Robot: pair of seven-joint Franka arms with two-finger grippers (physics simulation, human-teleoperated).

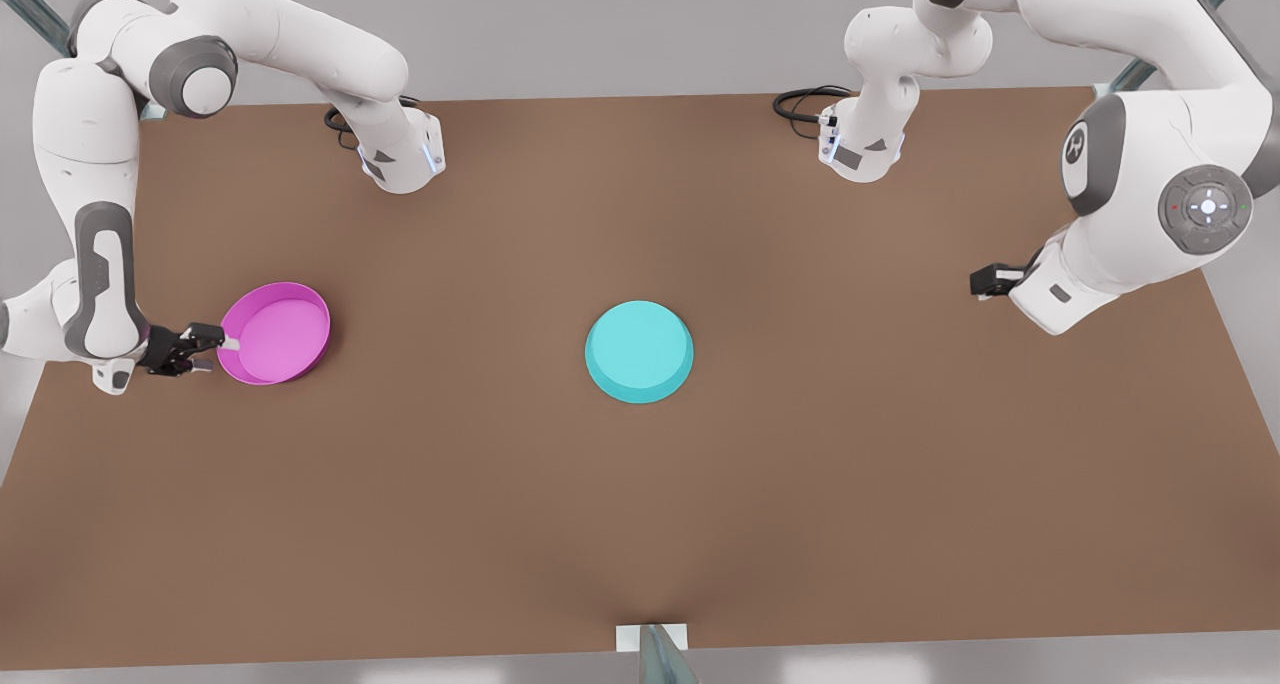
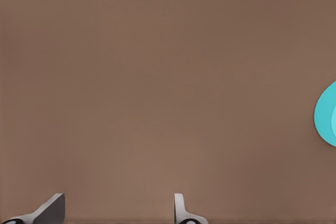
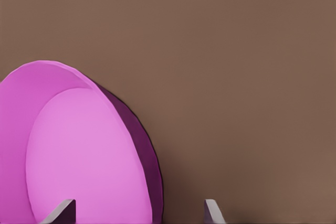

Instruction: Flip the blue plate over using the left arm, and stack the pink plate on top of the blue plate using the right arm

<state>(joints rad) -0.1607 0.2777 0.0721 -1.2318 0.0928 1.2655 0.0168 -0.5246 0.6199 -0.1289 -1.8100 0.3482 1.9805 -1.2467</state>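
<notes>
Lying base-up at mid-table, the blue plate [image 1: 639, 351] reads as flipped, so the left gripper [image 1: 985, 282] waits apart, fingers spread, while the right gripper [image 1: 222, 343] is open around the pink plate's rim, far from the blue one, apparently for stacking.

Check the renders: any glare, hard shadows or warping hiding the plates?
Front view: even soft light, no glare; faint shadow beside the round magenta-pink plate, the open right gripper at its rim; the round cyan plate is crisp. Left wrist view: left gripper open over flat brown table.
</notes>
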